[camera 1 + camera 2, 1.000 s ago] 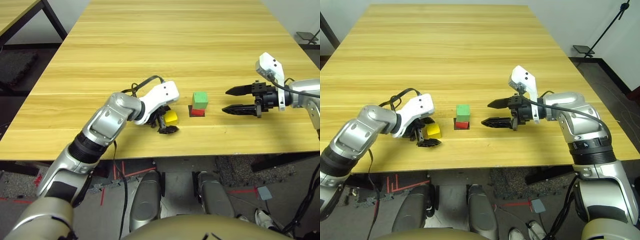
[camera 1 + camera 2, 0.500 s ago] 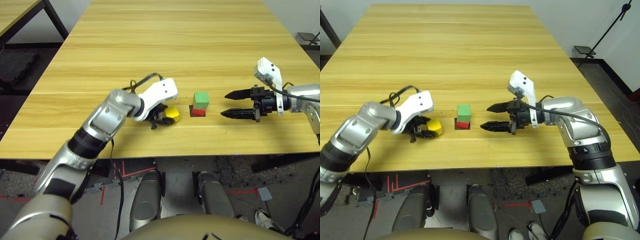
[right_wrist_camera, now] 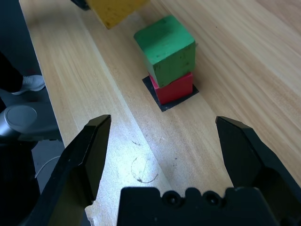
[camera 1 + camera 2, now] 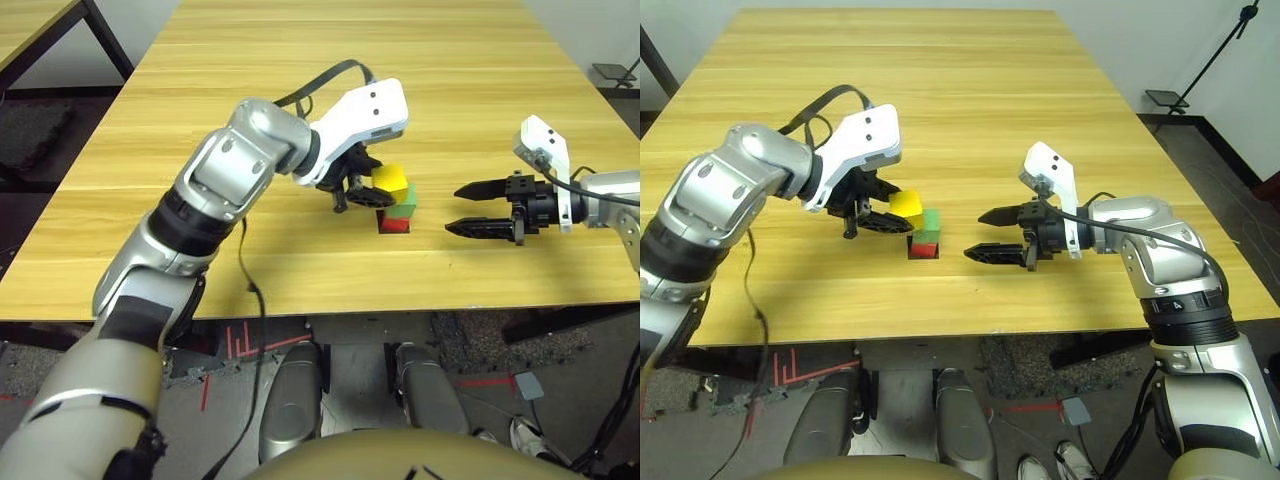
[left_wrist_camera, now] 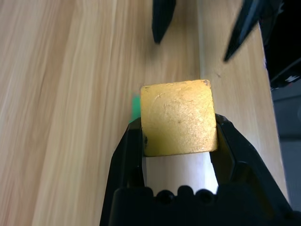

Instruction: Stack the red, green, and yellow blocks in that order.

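The green block (image 3: 167, 47) sits on the red block (image 3: 175, 88), which rests on a flat black square marker (image 3: 162, 104) near the table's front middle. My left gripper (image 5: 178, 134) is shut on the yellow block (image 4: 389, 180) and holds it in the air, just left of and slightly above the green block's (image 4: 405, 205) top. The yellow block (image 3: 115, 9) hangs apart from the stack. To the right of the stack, my right gripper (image 4: 453, 208) stands open and points at it, with nothing between its fingers.
The wooden table (image 4: 350, 70) stretches far back behind the stack. Its front edge (image 4: 330, 305) runs close below the blocks. A second table (image 4: 30, 30) stands at the far left, and a tripod base (image 4: 1170, 98) is on the floor to the right.
My left gripper has lifted the yellow block off the table and carried it right and up, to beside the green block's top. The right gripper has barely moved.
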Motion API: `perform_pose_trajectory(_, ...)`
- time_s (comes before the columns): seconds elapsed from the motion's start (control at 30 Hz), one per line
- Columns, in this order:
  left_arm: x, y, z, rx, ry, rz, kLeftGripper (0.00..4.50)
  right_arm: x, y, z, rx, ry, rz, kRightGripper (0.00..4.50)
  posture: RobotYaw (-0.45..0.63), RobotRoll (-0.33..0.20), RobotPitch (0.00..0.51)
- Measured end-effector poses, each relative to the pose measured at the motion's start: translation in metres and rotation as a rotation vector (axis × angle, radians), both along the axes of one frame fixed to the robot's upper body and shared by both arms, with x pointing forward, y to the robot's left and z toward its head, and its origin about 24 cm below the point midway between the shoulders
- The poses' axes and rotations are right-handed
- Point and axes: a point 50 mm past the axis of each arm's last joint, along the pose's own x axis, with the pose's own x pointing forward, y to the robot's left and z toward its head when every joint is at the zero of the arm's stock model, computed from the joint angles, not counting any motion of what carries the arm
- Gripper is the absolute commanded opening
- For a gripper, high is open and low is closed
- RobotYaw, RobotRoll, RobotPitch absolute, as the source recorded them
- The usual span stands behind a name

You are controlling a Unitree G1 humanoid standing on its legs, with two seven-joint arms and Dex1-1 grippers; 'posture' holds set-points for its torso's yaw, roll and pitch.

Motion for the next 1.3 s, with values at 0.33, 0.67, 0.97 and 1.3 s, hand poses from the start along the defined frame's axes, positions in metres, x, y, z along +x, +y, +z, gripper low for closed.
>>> perform_pose_trajectory(0.33,0.020,-0.016,-0.016,0.021,0.014,-0.040,1.99,-0.007,-0.001,-0.001,0.019,0.013,-0.013,4.50,0.07,-0.050,0.118)
perform_pose_trajectory(0.67,0.024,-0.016,-0.019,0.052,-0.014,-0.058,1.99,-0.011,-0.002,-0.006,0.011,0.029,-0.033,4.50,0.07,-0.046,0.119)
perform_pose_trajectory(0.97,0.025,-0.013,-0.019,0.077,-0.019,-0.056,1.99,-0.010,-0.002,-0.006,0.013,0.028,-0.037,4.50,0.08,-0.043,0.120)
perform_pose_trajectory(1.3,0.024,-0.012,-0.020,0.088,-0.025,-0.060,1.99,-0.010,0.000,-0.007,0.019,0.028,-0.034,4.50,0.08,-0.046,0.122)
